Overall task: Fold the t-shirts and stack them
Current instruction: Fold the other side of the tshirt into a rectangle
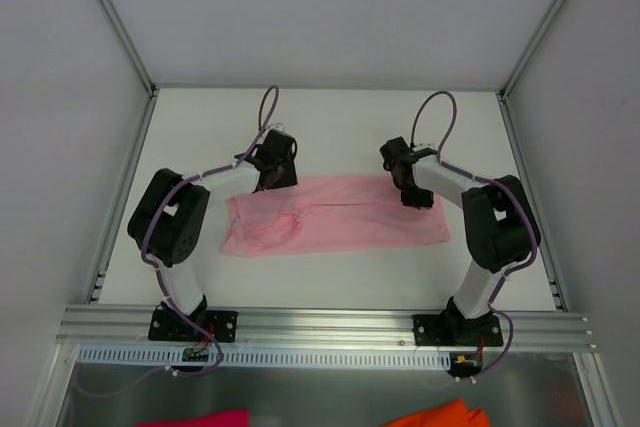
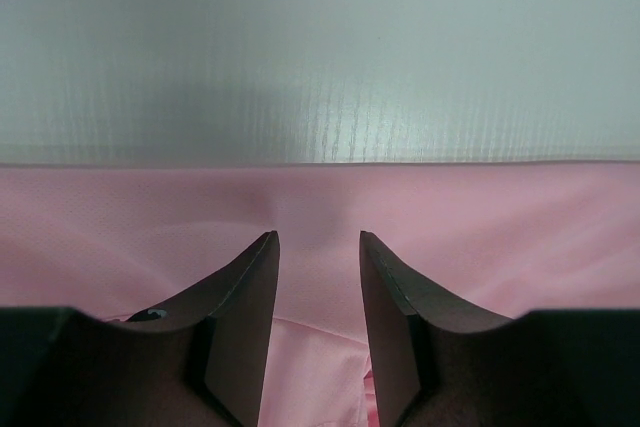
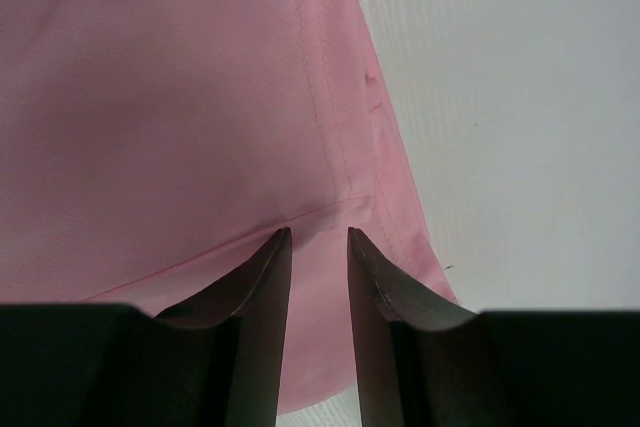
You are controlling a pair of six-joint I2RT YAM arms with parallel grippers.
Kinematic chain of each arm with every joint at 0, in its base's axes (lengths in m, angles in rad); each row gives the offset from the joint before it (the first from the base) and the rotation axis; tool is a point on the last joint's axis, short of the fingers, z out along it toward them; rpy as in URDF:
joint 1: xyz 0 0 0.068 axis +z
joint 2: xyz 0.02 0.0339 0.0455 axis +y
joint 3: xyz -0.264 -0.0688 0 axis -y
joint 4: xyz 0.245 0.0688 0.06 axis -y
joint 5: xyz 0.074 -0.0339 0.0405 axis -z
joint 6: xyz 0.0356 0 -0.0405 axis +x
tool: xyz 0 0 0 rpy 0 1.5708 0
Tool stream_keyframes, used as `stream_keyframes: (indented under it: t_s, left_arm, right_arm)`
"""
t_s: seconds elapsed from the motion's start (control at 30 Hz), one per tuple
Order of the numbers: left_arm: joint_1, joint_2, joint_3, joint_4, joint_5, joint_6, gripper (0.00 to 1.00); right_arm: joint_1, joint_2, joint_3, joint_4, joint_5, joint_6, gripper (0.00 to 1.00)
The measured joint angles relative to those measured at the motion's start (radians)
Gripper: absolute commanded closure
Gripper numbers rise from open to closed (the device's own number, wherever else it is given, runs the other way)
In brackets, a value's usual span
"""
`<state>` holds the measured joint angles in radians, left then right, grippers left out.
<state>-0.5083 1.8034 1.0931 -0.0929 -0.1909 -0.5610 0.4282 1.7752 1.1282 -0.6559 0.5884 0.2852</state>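
Note:
The light pink t-shirt (image 1: 340,215) lies on the white table (image 1: 340,127) as a long flat band, rumpled at its left end. My left gripper (image 1: 275,175) stands over the band's back edge, left of its middle. In the left wrist view its fingertips (image 2: 319,237) are apart, pointing down at flat pink cloth (image 2: 480,217) just short of the edge. My right gripper (image 1: 412,192) is over the far right end. Its fingertips (image 3: 319,232) are also apart, above a stitched hem of the shirt (image 3: 180,97) near the corner. Neither gripper holds any cloth.
White enclosure walls stand at the back and on both sides. An aluminium rail (image 1: 330,325) carries both arm bases at the near edge. Below it lie a magenta cloth scrap (image 1: 200,419) and an orange cloth scrap (image 1: 440,415).

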Motion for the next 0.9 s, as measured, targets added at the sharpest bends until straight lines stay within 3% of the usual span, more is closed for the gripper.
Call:
stream_keyframes:
  t_s: [0.5,0.67,0.9]
  left_arm:
    - [0.006,-0.089,-0.051,-0.02,0.007,0.001,0.61]
    - [0.006,-0.108,-0.06,-0.015,0.019,0.001,0.61]
    - [0.006,-0.108,-0.077,0.016,0.051,0.0,0.59]
  right_arm:
    - [0.002,-0.032,0.043,-0.095,0.082,0.026,0.68]
    - [0.003,-0.1,0.088,-0.056,0.016,-0.004,0.68]
    - [0.011,-0.058,0.025,0.1,-0.128,-0.035,0.71]
